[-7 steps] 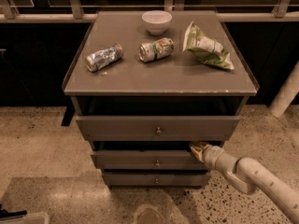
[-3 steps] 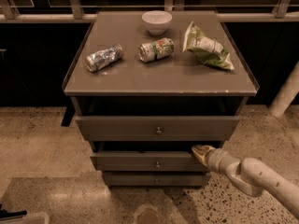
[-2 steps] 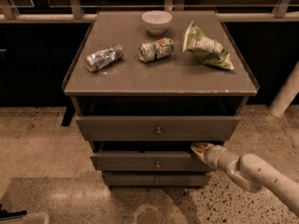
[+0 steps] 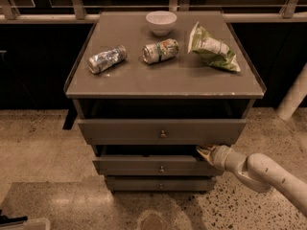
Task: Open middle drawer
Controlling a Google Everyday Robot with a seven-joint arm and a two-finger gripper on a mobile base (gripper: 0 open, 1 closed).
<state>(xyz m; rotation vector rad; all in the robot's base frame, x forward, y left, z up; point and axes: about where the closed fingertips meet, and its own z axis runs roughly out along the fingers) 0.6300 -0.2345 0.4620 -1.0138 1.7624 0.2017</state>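
The middle drawer [image 4: 139, 166] is the mid-sized grey-brown front of three, with a small round metal knob [image 4: 161, 168] at its centre. It stands out a little further than the bottom drawer [image 4: 134, 183]. The top drawer [image 4: 124, 131] is the widest and juts out furthest. My gripper [image 4: 205, 152] is at the right end of the middle drawer's top edge, tucked just under the top drawer. Its tip touches or nearly touches that edge, well right of the knob. The pale arm [image 4: 261, 172] comes in from the lower right.
On the cabinet top [image 4: 139, 83] lie a crushed silver can [image 4: 107, 59], a green can [image 4: 160, 51], a white bowl [image 4: 161, 22] and a green chip bag [image 4: 212, 48]. A speckled floor surrounds the cabinet. A white post [image 4: 293, 98] stands at the right.
The gripper tip has shifted only slightly by the middle drawer's right top corner. The drawers look unchanged.
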